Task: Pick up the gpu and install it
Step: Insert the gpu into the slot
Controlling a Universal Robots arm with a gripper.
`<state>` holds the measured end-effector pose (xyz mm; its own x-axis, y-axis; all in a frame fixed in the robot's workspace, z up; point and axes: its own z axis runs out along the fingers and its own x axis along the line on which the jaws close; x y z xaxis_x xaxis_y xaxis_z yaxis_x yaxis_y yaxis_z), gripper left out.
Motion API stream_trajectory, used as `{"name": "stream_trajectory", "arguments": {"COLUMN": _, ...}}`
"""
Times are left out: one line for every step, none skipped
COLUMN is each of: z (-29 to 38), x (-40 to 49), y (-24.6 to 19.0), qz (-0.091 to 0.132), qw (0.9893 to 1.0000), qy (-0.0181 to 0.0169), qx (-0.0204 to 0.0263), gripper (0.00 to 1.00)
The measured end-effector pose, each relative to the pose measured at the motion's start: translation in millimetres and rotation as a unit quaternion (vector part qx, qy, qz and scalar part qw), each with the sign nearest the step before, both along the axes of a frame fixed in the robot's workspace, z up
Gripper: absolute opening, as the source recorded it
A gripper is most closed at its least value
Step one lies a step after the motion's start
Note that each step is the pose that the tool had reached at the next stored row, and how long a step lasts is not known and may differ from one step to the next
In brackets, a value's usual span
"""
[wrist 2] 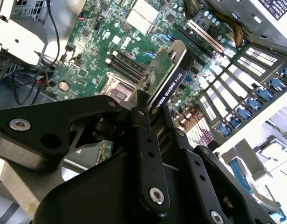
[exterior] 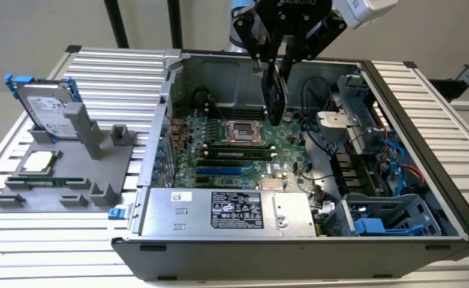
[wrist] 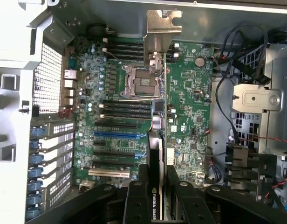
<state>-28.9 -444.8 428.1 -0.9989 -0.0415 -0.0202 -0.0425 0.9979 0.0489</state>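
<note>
The gpu (exterior: 274,96) hangs on edge inside the open computer case (exterior: 414,138), over the green motherboard (exterior: 234,150) and apart from it. My gripper (exterior: 279,59) is shut on the card's upper edge. In the second wrist view the gpu (wrist 2: 163,79) shows its green board and dark face, running away from the gripper (wrist 2: 157,122). In the first wrist view the gpu (wrist: 155,149) is seen edge-on between the black fingers (wrist: 134,200). Its silver bracket (wrist: 160,42) is at the far end, above the CPU socket (wrist: 142,83) and beside the upper RAM slots.
On the exterior view's left, a grey fixture (exterior: 98,174) holds a hard drive (exterior: 49,108), a CPU (exterior: 38,162) and a RAM stick (exterior: 47,180). Inside the case lie the power supply (exterior: 227,210), loose cables (exterior: 318,144) and a drive cage (exterior: 387,222).
</note>
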Motion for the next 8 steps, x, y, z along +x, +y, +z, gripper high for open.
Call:
{"name": "stream_trajectory", "arguments": {"z": 0.0, "x": 0.0, "y": 0.0, "qz": 0.002, "qw": 1.0, "qy": 0.0, "qx": 0.0, "gripper": 0.0}}
{"name": "stream_trajectory", "arguments": {"z": 0.0, "x": 0.0, "y": 0.0, "qz": 0.004, "qw": 1.0, "qy": 0.0, "qx": 0.0, "gripper": 0.0}}
{"name": "stream_trajectory", "arguments": {"z": 0.0, "x": 0.0, "y": 0.0, "qz": 0.006, "qw": 1.0, "qy": 0.0, "qx": 0.0, "gripper": 0.0}}
{"name": "stream_trajectory", "arguments": {"z": 0.0, "x": 0.0, "y": 0.0, "qz": 0.008, "qw": 1.0, "qy": 0.0, "qx": 0.0, "gripper": 0.0}}
{"name": "stream_trajectory", "arguments": {"z": 0.0, "x": 0.0, "y": 0.0, "qz": 0.01, "qw": 1.0, "qy": 0.0, "qx": 0.0, "gripper": 0.0}}
{"name": "stream_trajectory", "arguments": {"z": 0.0, "x": 0.0, "y": 0.0, "qz": 0.012, "qw": 0.9999, "qy": 0.0, "qx": 0.0, "gripper": 0.0}}
{"name": "stream_trajectory", "arguments": {"z": 0.0, "x": 0.0, "y": 0.0, "qz": 0.014, "qw": 0.9999, "qy": 0.0, "qx": -0.0001, "gripper": 0.0}}
{"name": "stream_trajectory", "arguments": {"z": 0.1, "x": 0.0, "y": 0.0, "qz": 0.016, "qw": 0.9999, "qy": 0.0, "qx": -0.0001, "gripper": 0.0}}
